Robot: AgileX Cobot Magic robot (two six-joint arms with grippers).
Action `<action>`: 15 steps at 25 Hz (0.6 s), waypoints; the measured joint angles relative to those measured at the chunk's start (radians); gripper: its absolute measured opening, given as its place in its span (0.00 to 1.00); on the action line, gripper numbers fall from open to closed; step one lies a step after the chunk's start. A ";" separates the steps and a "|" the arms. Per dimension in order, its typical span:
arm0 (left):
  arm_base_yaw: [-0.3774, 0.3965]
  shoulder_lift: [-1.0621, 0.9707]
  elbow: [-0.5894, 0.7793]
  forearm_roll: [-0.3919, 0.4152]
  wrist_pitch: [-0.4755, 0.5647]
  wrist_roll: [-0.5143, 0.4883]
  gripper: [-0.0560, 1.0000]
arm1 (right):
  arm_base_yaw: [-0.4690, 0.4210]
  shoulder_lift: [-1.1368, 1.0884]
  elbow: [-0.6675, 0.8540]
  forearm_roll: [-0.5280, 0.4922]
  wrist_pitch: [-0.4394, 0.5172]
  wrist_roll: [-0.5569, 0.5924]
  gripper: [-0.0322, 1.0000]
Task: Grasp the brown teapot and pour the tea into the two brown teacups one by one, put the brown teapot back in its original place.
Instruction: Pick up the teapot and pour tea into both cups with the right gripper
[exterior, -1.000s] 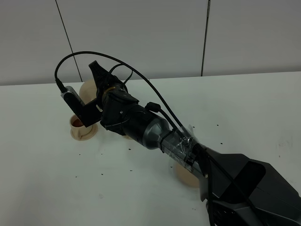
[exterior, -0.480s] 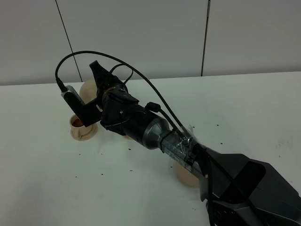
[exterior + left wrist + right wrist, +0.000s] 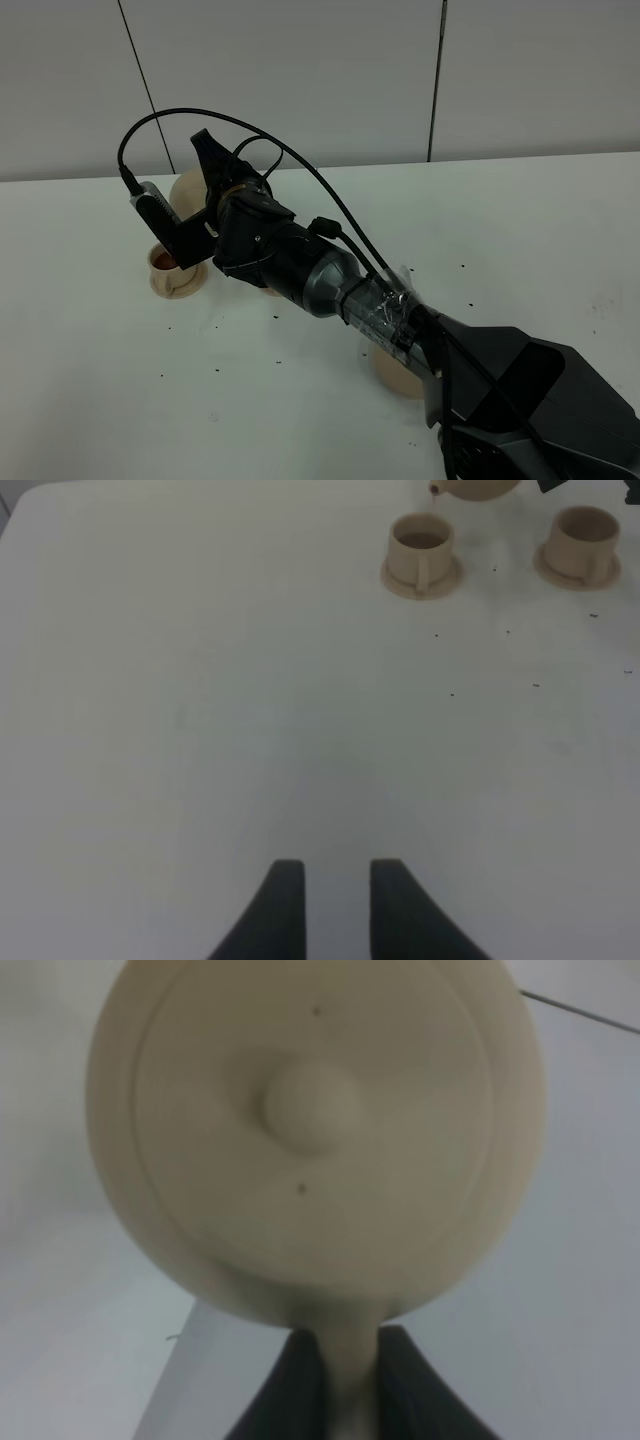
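Gripping brown teapot [image 3: 310,1130], right gripper [image 3: 350,1348], spout pointing away, over teacup [image 3: 421,548]

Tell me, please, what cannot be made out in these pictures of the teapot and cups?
1. Left wrist view: the picture's edge cuts off most of the teapot; the second cup, away from the spout, is too blurred to show any tea.
2. High view: the right arm hides nearly all of that cup and much of the teapot.
3. Right wrist view: the teapot's body hides its spout and everything under it.
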 joint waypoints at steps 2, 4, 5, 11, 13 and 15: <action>0.000 0.000 0.000 0.000 0.000 0.000 0.27 | 0.000 0.000 0.000 0.000 0.000 0.000 0.12; 0.000 0.000 0.000 0.000 0.000 0.000 0.27 | 0.000 0.000 0.000 0.000 0.000 0.000 0.12; 0.000 0.000 0.000 0.000 0.000 0.000 0.27 | 0.000 0.000 0.000 0.000 0.000 0.001 0.12; 0.000 0.000 0.000 0.000 0.000 0.000 0.27 | -0.001 0.000 0.000 0.008 0.001 0.011 0.12; 0.000 0.000 0.000 0.000 0.000 0.000 0.27 | -0.001 0.000 0.000 0.016 0.001 0.012 0.12; 0.000 0.000 0.000 0.000 0.000 0.000 0.27 | -0.001 0.000 0.000 0.019 0.003 0.012 0.12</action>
